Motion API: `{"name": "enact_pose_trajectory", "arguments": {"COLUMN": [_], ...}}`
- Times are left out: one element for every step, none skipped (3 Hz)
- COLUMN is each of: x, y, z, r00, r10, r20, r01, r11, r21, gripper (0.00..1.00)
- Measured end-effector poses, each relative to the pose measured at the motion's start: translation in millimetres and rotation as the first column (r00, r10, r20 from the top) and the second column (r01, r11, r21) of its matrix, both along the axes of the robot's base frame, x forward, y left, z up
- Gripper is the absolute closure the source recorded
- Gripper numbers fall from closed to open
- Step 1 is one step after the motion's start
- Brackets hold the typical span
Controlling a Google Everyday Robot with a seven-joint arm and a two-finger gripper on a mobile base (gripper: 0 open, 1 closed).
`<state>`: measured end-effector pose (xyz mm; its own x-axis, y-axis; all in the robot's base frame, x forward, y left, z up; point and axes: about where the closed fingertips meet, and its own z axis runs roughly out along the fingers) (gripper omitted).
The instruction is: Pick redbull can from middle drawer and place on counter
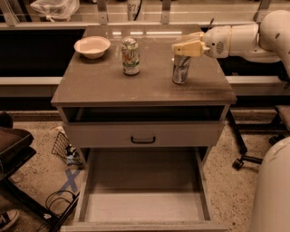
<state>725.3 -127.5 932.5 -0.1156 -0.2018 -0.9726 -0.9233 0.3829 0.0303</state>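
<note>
standing near counter point(99, 86) edge, redbull can point(181, 71) under hand point(182, 48).

The tool point(185, 48) is at the top of the redbull can point(180, 71), which stands upright on the counter point(104, 84).

The gripper point(188, 47) sits at the top of the redbull can point(181, 70) on the counter point(104, 81). It covers the can's lid and upper rim, and whether it touches the can cannot be told. The can's dark markings are too blurred to read, as is the lettering on the green-and-white can point(130, 55). The arm point(240, 38) runs off the right edge. The gap point(145, 113) under the counter is too dark to see into. The middle drawer point(144, 204) is cut off at its front by the bottom edge. A white robot body point(274, 190) is cut by the right and bottom edges, a plastic bag point(54, 7) by the top, and a shoe point(7, 219) by the left.
</note>
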Motion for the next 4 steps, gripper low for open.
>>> {"name": "enact_pose_trajectory", "arguments": {"x": [0.7, 1.1, 1.3, 1.3], "y": [3.2, 6.4, 7.8, 7.9], "z": [-2.4, -3.3, -3.4, -3.4], "r00": [1.0, 1.0, 0.9999, 0.9999], "r10": [0.004, 0.009, 0.011, 0.011], "r20": [-0.002, -0.003, -0.004, -0.004], "r01": [-0.004, -0.009, -0.011, -0.011], "r11": [1.0, 1.0, 1.0, 1.0], "r21": [-0.001, 0.0, 0.0, 0.0], "gripper": [0.87, 0.62, 0.4, 0.17]}}
